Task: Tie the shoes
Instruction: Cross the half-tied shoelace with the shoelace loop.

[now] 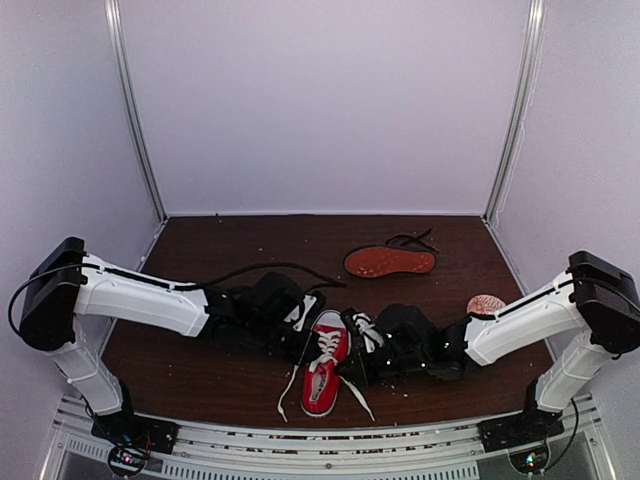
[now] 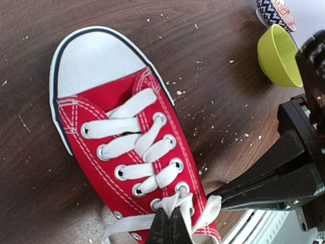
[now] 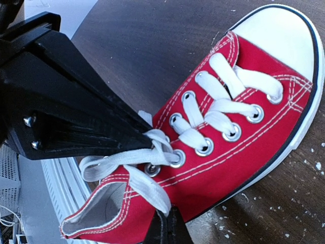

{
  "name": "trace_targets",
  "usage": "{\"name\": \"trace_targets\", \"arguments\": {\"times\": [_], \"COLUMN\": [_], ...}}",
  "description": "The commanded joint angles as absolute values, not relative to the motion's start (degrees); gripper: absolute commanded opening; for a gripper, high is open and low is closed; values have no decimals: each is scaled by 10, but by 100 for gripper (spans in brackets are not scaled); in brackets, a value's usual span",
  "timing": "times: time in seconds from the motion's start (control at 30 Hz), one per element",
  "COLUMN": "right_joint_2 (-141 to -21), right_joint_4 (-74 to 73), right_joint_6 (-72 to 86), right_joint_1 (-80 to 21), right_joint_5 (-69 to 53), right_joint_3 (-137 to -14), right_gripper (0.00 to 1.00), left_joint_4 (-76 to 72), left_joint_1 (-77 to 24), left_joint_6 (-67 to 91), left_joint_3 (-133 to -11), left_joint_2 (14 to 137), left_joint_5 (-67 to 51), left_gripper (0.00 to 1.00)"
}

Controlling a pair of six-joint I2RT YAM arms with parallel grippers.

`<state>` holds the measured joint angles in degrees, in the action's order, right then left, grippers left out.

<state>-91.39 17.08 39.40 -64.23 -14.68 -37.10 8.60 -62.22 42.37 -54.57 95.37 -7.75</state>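
The dark wooden desk (image 1: 200,375) fills the lower half of the top view, and white specks are scattered over it. The left arm (image 1: 140,295) is stretched in from the left edge and the right arm (image 1: 520,320) from the right edge. They meet in the lower middle of the frame.

The red sneaker (image 1: 322,375) is found there, upright on its sole, between the two tools. In the left wrist view its white toe cap is seen in the upper left, and in the right wrist view in the upper right.

The black shoe (image 1: 390,262) is laid well apart from it, above and to the right in the top view. Its reddish-brown sole is turned up and its black laces are spread behind it.

A green bowl (image 2: 277,56) and a patterned bowl (image 2: 274,12) are seen in the upper right corner of the left wrist view, just beside each other.

The left tool (image 2: 170,226) is closed narrow at the bottom edge of its view. The white lace (image 2: 152,221) by the top eyelets is pinched in it. The right tool (image 3: 165,229) is closed as well, at the bottom of its view, with a strand of the lace running down into it. Loose lace ends are seen lying on the desk on both sides of the sneaker.
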Motion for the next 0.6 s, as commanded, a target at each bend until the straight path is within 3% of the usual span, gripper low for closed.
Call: {"name": "trace_targets", "arguments": {"times": [0.0, 0.57], "right_joint_2": [-897, -920], "right_joint_4": [150, 82], "right_joint_6": [405, 357], "right_joint_1": [-641, -634], "right_joint_5": [-108, -104], "right_joint_3": [-374, -465], "right_gripper": [0, 0], "left_joint_4": [58, 24], "left_joint_1": [-612, -586], "left_joint_6": [426, 407], "left_joint_3": [-559, -553], "left_joint_2": [956, 949], "left_joint_5": [-69, -98], "left_gripper": [0, 0]}}
